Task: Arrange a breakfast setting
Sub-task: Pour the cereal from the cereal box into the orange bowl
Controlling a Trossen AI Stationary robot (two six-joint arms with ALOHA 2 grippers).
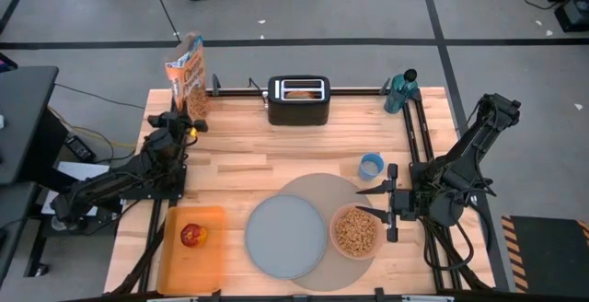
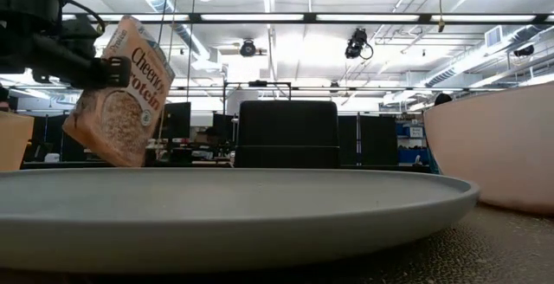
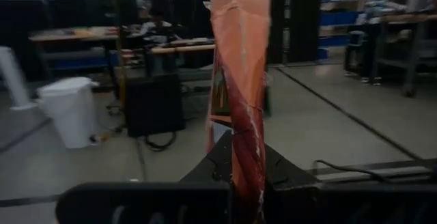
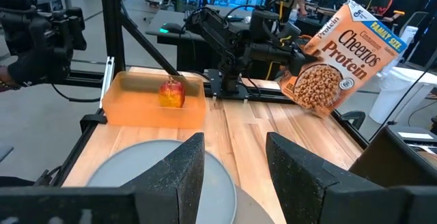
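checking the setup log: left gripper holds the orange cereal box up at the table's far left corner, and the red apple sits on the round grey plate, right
Not quite. The left gripper does hold the orange cereal box there, but the red apple sits in the orange rectangular tray, not on the round grey plate. The high view shows it.

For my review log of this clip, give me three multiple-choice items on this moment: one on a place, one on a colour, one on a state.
1. Where is the red apple?
A. on the grey plate
B. in the orange tray
C. in the toaster

2. What colour is the small cup by the placemat?
A. blue
B. yellow
C. black

3. What is the left hand doing?
A. resting open on the plate
B. gripping the apple
C. holding the cereal box tilted in the air

Answers: 1 B, the apple lies in the orange tray; 2 A, it shows blue from above; 3 C, the cereal box hangs tilted from that hand.
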